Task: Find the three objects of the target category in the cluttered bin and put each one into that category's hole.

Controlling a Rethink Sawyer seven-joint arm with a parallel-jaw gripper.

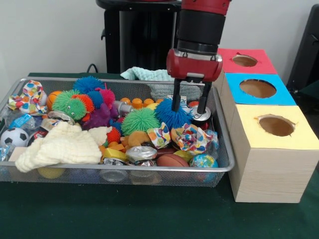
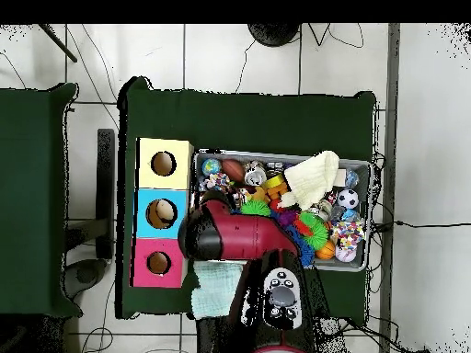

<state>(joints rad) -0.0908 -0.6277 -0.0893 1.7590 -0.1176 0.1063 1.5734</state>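
A red and black robot gripper [image 1: 191, 107] hangs inside the silver wire-mesh bin [image 1: 227, 167], jaws spread wide, one finger over a spiky blue rubber ball [image 1: 172, 115] and the other over a can among toys.

The red and black arm [image 1: 202, 30] comes down from the top of the front view, its black cylindrical wrist section ending in a red housing. Below that housing hangs the gripper [image 1: 191, 105], pointing downward at a tilt. Its two dark fingers [image 1: 176, 101] stand well apart, spread wide, with nothing clamped between them. From overhead the arm [image 2: 241, 235] reaches up from the base at the bottom edge, bending leftward at its rounded red end.
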